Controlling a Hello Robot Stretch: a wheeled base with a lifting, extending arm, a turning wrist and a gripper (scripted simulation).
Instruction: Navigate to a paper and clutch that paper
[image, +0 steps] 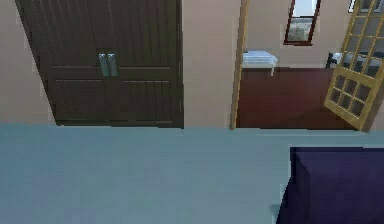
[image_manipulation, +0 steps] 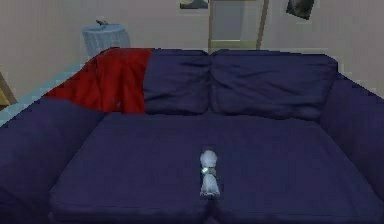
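One blue sofa (image_manipulation: 150, 150), red blanket (image_manipulation: 110, 80) on it, small pale thing (image_manipulation: 209, 172) on its seat, dark doors (image: 100, 60) ahead, cannot tell gripper's state

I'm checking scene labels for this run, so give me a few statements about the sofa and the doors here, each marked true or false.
1. The sofa is dark blue. True.
2. A red cloth lies over the sofa's end at the arm side view's left. True.
3. The small pale object stands on the floor. False: it rests on the sofa's seat cushion.
4. The dark double doors in the forward view stand wide open. False: they are closed, with their handles side by side at the middle.
5. The glass-paned door at the forward view's right is swung open. True.
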